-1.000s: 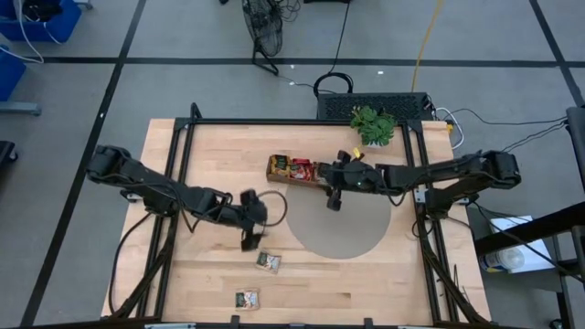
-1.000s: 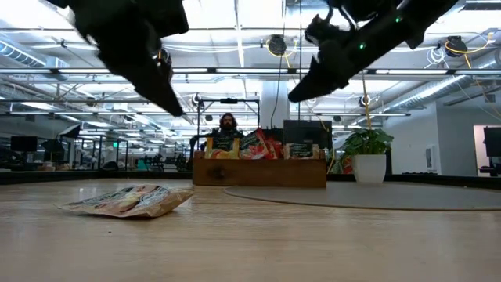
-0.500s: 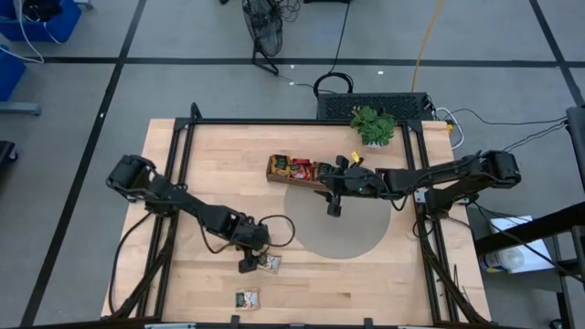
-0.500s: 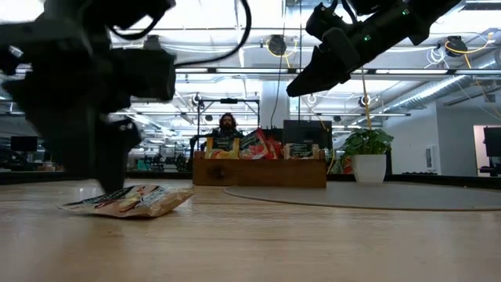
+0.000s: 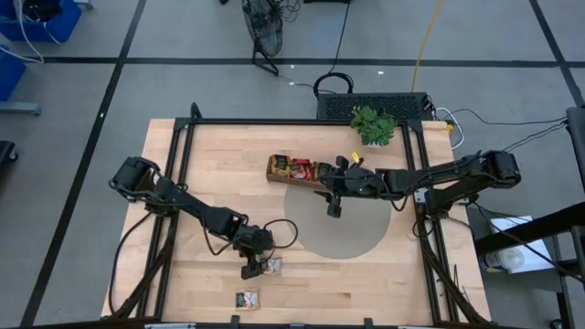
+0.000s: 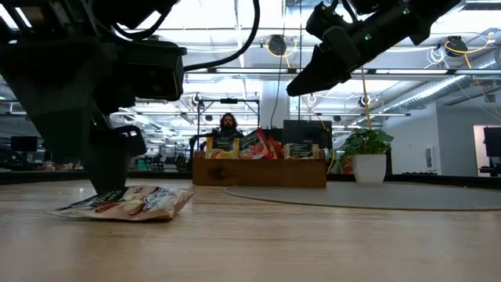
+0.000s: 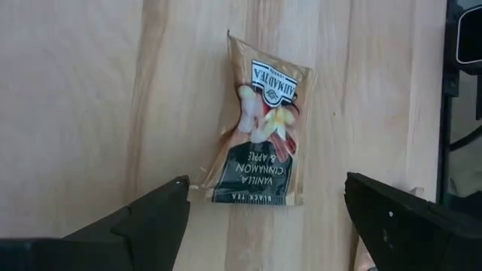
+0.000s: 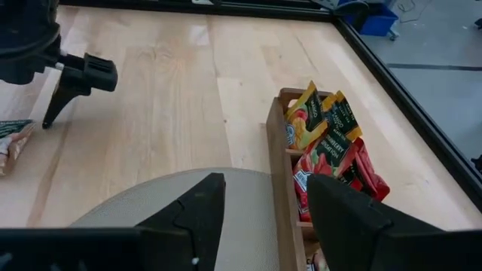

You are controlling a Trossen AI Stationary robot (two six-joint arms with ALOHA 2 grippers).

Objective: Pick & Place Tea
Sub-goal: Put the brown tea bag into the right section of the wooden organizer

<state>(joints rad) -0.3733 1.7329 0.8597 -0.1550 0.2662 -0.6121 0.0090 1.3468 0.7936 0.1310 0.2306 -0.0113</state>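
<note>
From above, the wooden tray (image 5: 294, 171) lies near the middle of the table (image 5: 210, 155), and it serves as the landmark. The left gripper (image 5: 252, 269) is well apart from the tray, toward the near edge of the table, and it stands over a tea sachet (image 5: 270, 264). Another sachet (image 5: 247, 298) lies still farther from the tray, close to the table's front edge. The right gripper (image 5: 334, 207) hangs just beside the tray's right end, over the grey round mat (image 5: 352, 233). A small potted plant (image 5: 374, 125) stands behind the tray, to its right.

At table height, the tray (image 6: 259, 171) is far at the back with red and green sachets standing in it. The left gripper (image 6: 108, 190) is much nearer to the camera than the tray, with its fingertips down at the sachet (image 6: 125, 202) lying flat on the wood. The right gripper (image 6: 301, 83) is in the air above the tray. A person sits in the room behind the tray.

Seen from the left wrist, the two fingers (image 7: 151, 222) stand wide open, and the sachet (image 7: 260, 124) lies between them on the table, not gripped.

Seen from the right wrist, the fingers (image 8: 192, 211) are open with nothing between them, and the tray (image 8: 282, 188) with its sachets (image 8: 325, 139) is just beside them.
</note>
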